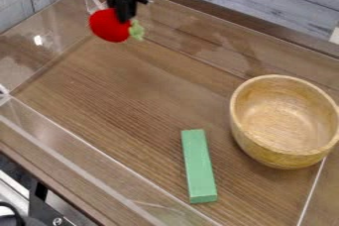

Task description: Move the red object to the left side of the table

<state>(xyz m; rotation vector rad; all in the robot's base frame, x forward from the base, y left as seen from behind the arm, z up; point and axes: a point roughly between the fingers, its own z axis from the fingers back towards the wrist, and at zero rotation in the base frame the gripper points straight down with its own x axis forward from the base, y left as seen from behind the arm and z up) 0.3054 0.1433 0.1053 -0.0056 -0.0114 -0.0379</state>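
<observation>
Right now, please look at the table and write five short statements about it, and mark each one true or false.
1. The gripper holds the red toy fruit. True.
2. The red toy fruit lies inside the wooden bowl. False: it is at the gripper, far from the bowl.
3. The green block lies on the table. True.
4. The wooden bowl is turned upside down. False: its open side faces up.
5. The green block is touching the gripper. False: it lies well apart from it, nearer to the bowl.
</observation>
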